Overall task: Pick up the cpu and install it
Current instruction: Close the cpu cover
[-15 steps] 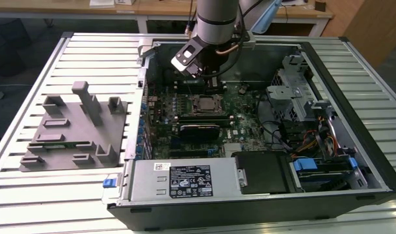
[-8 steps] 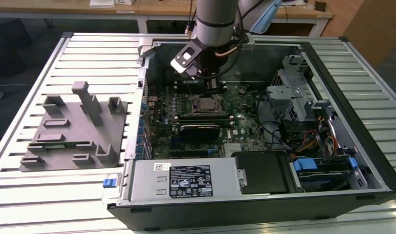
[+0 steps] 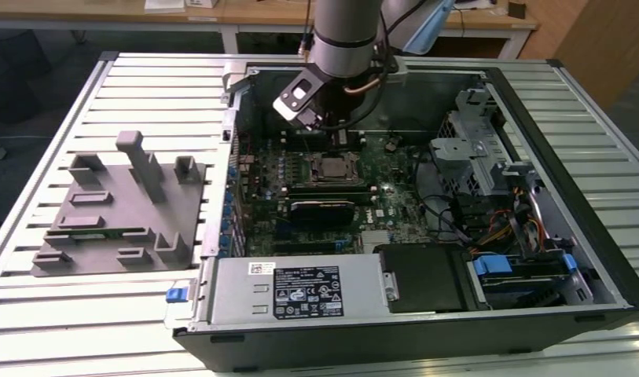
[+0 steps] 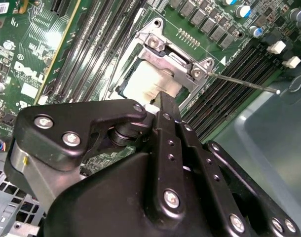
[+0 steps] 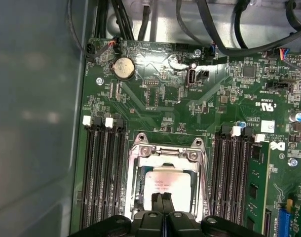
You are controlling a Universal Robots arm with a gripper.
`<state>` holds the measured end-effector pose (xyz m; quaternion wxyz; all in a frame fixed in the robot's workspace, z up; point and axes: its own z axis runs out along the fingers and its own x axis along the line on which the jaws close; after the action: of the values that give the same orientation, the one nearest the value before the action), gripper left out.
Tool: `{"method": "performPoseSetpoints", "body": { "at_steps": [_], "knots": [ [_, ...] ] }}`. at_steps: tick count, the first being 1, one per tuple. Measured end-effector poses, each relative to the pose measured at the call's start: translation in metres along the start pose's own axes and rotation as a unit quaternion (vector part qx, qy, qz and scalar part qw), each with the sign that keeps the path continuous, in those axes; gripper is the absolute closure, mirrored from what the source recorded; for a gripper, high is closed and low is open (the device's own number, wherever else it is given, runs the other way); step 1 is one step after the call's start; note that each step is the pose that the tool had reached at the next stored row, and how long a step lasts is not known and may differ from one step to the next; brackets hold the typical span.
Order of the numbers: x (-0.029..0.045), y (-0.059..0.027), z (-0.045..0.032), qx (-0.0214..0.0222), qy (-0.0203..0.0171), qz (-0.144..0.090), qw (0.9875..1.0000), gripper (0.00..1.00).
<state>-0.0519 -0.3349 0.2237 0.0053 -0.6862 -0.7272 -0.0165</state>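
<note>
Though blocked along one edge by the black fingers (image 5: 157,203) of the end effector (image 5: 163,196) in the first wrist view, can make out the cpu chip (image 5: 169,183) lying flat in the metal-framed socket (image 5: 165,154) of the green board (image 5: 155,106), pale silvery top facing up. Looks nearly square, so cannot pick a long axis; sits with edges squared to the socket frame and parallel to the memory slots (image 5: 103,173) on either side. In the second wrist view, find the cpu chip (image 4: 143,84) as a washed-out pale patch, bordered by a metal bracket (image 4: 172,61) and partly behind the end effector (image 4: 160,98). Closed tight there, fingers pressed side by side with nothing gripped between them, tips right over the cpu chip; cannot tell whether touching. In the exterior view, see the end effector (image 3: 338,138) hanging inside the open computer case (image 3: 403,342), the socket beneath plain to see. Find the case toward the edge of the counter (image 3: 141,94) on the exterior view's right, a grey slotted block (image 3: 115,216) close beside it toward the opposite edge.
</note>
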Motion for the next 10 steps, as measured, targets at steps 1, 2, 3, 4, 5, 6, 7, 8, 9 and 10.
{"method": "performPoseSetpoints", "body": {
  "at_steps": [1, 2, 3, 4, 5, 6, 7, 8, 9, 10],
  "knots": [
    [0.0, -0.0008, 0.0006, 0.0, 0.0, 0.0, 1.0, 0.89],
    [0.0, -0.0017, 0.0012, 0.0, 0.0, 0.0, 1.0, 0.89],
    [0.0001, -0.0029, 0.0018, 0.0, 0.0, 0.0, 1.0, 0.89],
    [0.0001, -0.0041, 0.0024, 0.0, 0.0, 0.0, 1.0, 0.89],
    [0.0002, -0.0051, 0.003, 0.0, 0.0, 0.0, 1.0, 0.89],
    [0.0002, -0.0061, 0.0036, 0.0, 0.0, 0.0, 1.0, 0.89],
    [0.0003, -0.0069, 0.0042, 0.0, 0.0, 0.0, 1.0, 0.89],
    [0.0003, -0.0076, 0.0049, 0.0, 0.0, 0.0, 1.0, 0.89],
    [0.0003, -0.0081, 0.0055, 0.0, 0.0, 0.0, 1.0, 0.89],
    [0.0003, -0.0085, 0.0062, 0.0, 0.0, 0.0, 1.0, 0.89]
  ]
}}
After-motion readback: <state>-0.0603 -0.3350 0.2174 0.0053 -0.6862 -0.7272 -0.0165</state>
